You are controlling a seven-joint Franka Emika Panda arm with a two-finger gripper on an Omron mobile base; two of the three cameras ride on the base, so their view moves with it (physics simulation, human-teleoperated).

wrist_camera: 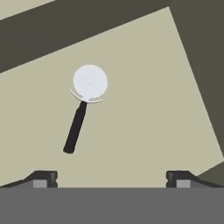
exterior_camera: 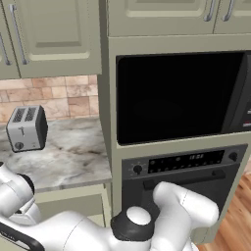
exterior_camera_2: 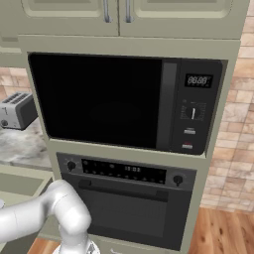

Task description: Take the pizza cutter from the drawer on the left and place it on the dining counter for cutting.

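Observation:
The pizza cutter [wrist_camera: 83, 109] lies flat on the pale floor of the open drawer [wrist_camera: 148, 109], its silver wheel toward the top of the hand view and its slim black handle slanting down to the left. My gripper [wrist_camera: 111, 178] hangs above the drawer, open, with its two fingertips [wrist_camera: 43, 178] spread wide and nothing between them. The cutter sits ahead of the fingertips and left of the middle, apart from both. The arm [exterior_camera: 181, 206] bends down low in front of the oven. The dining counter is out of view.
A silver toaster [exterior_camera: 27, 128] stands on a small marble top [exterior_camera: 73, 157] to the left. A tall cabinet holds a black microwave [exterior_camera_2: 124, 99] over an oven [exterior_camera_2: 129, 198]. Upper cabinet doors [exterior_camera: 49, 34] hang above. Wooden floor [exterior_camera_2: 228, 233] lies to the right.

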